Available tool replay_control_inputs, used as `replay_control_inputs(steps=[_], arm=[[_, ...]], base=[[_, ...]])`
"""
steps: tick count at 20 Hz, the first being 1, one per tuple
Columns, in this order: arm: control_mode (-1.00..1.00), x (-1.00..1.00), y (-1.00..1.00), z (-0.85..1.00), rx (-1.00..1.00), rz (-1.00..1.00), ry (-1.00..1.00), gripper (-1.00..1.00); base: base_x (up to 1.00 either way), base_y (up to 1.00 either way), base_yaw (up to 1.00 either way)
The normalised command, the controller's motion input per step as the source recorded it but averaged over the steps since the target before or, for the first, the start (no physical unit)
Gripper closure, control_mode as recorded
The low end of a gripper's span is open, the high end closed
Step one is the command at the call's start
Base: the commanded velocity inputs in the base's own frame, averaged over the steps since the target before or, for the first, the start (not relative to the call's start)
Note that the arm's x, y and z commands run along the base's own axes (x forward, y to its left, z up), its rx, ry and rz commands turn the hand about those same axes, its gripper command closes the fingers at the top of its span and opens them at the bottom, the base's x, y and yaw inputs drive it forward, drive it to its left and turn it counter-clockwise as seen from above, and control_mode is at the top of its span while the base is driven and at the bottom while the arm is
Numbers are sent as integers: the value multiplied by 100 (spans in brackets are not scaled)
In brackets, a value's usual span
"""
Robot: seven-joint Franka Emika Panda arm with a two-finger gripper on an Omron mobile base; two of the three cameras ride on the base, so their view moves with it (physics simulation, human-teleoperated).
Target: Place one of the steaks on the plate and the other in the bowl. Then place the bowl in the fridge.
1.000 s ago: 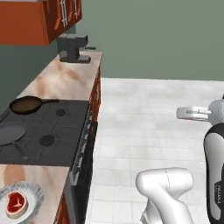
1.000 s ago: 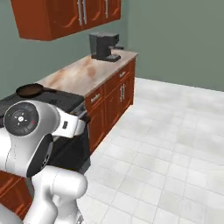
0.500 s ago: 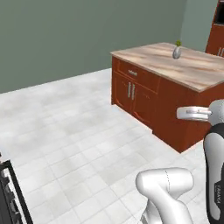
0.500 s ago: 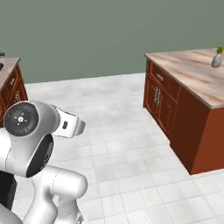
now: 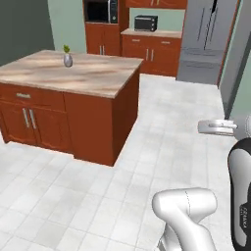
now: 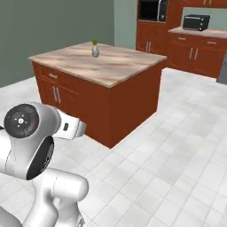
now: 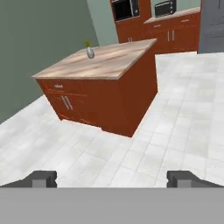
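Holding the gripper with jaws spread wide apart, pinching nothing, over white floor tiles. Facing a wooden island at 11 o'clock, small vase sitting on it. Showing the fridge at 1 o'clock, well apart, doors closed.

The fridge, tall grey steel, doors closed, stands at the kitchen's far end beside wooden cabinets

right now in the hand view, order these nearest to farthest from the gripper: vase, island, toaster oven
1. Island, straight ahead of the gripper, on the tiled floor.
2. Vase, near the middle of the island's top.
3. Toaster oven, on the back counter by the wall.
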Motion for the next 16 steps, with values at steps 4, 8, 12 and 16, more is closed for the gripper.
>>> replay_control_inputs(steps=[4,8,12,16], arm=[[100,0,0,0,0,0,0,-100],[100,0,0,0,0,0,0,-100],[100,0,0,0,0,0,0,-100],[100,0,0,0,0,0,0,-100]], base=[[29,29,-93],[100,4,-11],[100,-14,0],[100,-77,0]])
